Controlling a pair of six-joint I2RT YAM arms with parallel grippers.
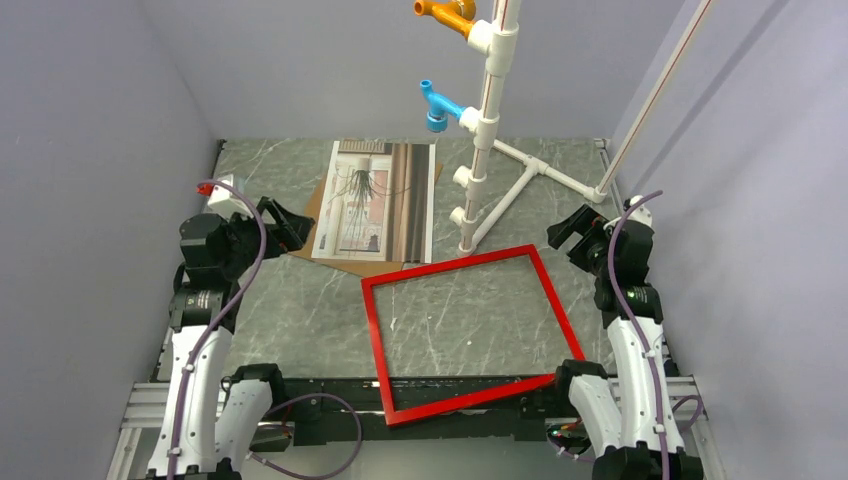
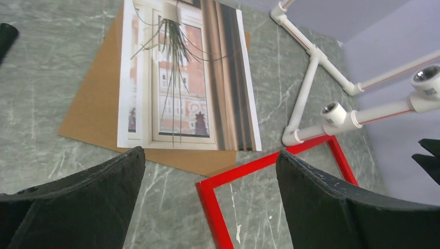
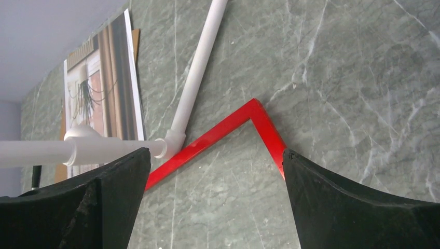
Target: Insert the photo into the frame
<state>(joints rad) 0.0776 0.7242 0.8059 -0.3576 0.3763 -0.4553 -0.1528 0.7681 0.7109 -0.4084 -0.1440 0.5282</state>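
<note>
Nothing looks done yet: the photo lies face up on a board, just beside the frame at its 11 o'clock. The left gripper and right gripper hang wide and empty, so every step remains.

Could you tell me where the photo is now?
In the top view the photo lies face up on the brown backing board, left of the white pipe stand, just beyond the frame.
</note>
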